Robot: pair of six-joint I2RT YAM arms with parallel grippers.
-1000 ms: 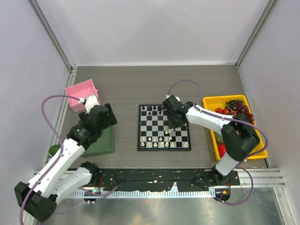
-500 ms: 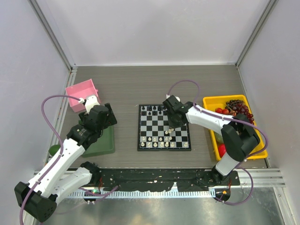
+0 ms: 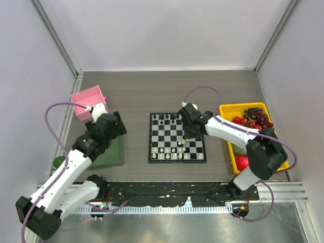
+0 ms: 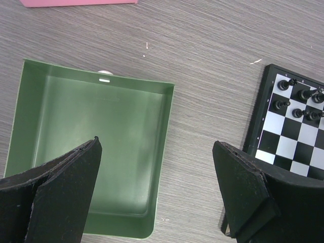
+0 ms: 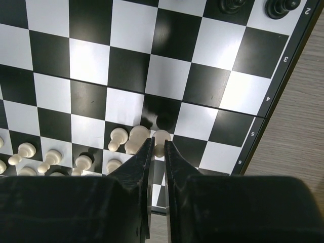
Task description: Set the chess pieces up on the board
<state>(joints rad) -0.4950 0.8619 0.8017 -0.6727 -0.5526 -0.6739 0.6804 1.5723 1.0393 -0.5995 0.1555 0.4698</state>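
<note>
The checkered board [image 3: 169, 135] lies at the table's middle. Several black pieces [image 3: 165, 117] stand on its far rows and several white pieces [image 3: 172, 154] on its near rows. My right gripper [image 3: 186, 138] is over the board's right half. In the right wrist view it [image 5: 158, 145] is shut on a white pawn [image 5: 161, 137], next to other white pieces [image 5: 132, 139] on the board [image 5: 126, 30]. My left gripper [image 4: 156, 147] is open and empty, over the right edge of the green tray [image 4: 101, 126]. The board's corner with black pieces [image 4: 281, 104] shows at right.
A pink box [image 3: 88, 103] stands at the far left, behind the green tray [image 3: 109, 156]. A yellow bin [image 3: 227, 109] with grapes and red fruit stands right of the board. A small green object [image 3: 58, 162] lies left of the tray.
My right arm has shifted slightly to the right and its elbow swung outward, the pawn now in its fingers. The left arm has not moved.
</note>
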